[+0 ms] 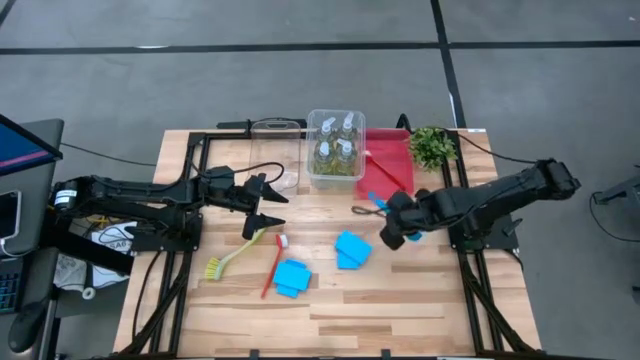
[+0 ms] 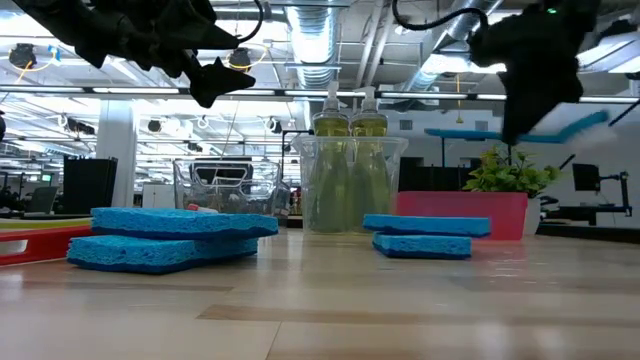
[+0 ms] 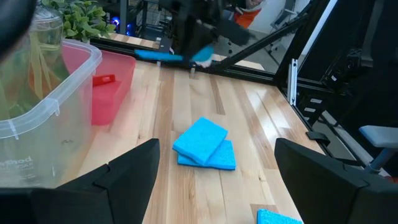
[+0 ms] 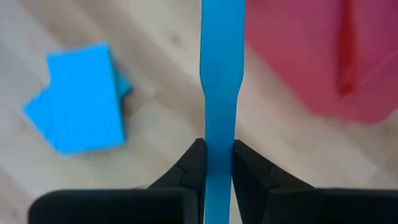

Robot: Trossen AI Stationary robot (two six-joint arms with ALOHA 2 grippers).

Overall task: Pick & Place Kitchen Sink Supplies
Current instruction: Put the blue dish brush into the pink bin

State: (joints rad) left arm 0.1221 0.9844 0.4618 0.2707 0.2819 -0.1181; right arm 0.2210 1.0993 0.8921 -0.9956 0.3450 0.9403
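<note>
My right gripper (image 1: 396,230) hangs over the table's right middle, in front of the red bin (image 1: 392,150), shut on a slim blue brush (image 2: 470,133). My left gripper (image 1: 274,205) hovers open and empty at the left, above the yellow-green brush (image 1: 232,255). That brush and a red brush (image 1: 272,265) lie flat on the wood. Blue sponges lie in two small stacks (image 1: 352,249) (image 1: 291,277). Bottles of yellow-green liquid (image 1: 336,150) stand in a clear bin. Another red brush (image 1: 390,172) lies in the red bin. My right gripper pinches the blue brush's flat handle (image 4: 217,134) between its two fingers. The fingers come slanting down from above and lie across the handle. The brush is lifted clear of the table and hangs about level (image 2: 580,125).
A second clear bin (image 1: 275,148) stands left of the bottle bin. A small leafy plant (image 1: 432,147) sits at the far right corner. A dark looped cable hangs from the right gripper. Bare wood shows along the near edge.
</note>
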